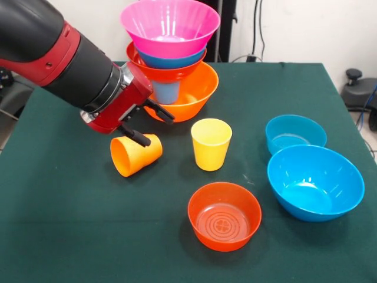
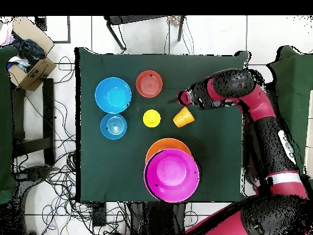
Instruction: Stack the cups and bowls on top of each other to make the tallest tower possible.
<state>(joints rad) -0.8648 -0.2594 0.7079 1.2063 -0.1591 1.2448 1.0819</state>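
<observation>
Tool hanging spread over a tipped orange cup, with the tower standing at the far side of the counter.

The red and black arm (image 1: 59,53) is reaching in from the left, and its tool (image 1: 150,124) is sitting released, fingers apart, one black fingertip (image 1: 140,139) hanging in the air higher than the orange cup (image 1: 135,155), gripping nothing. That cup is lying on its side on the green counter (image 1: 70,224), mouth facing left. Just to its right the yellow cup (image 1: 211,143) is standing upright. Behind them the tower (image 1: 171,53) is resting on the big orange bowl (image 1: 197,91), with a red-orange bowl, a blue bowl and the big pink bowl (image 1: 171,23) nested above. Nearer, a red-orange bowl (image 1: 224,216) is sitting alone, and on the right two blue bowls, the smaller (image 1: 295,133) just behind the larger (image 1: 315,182).
</observation>
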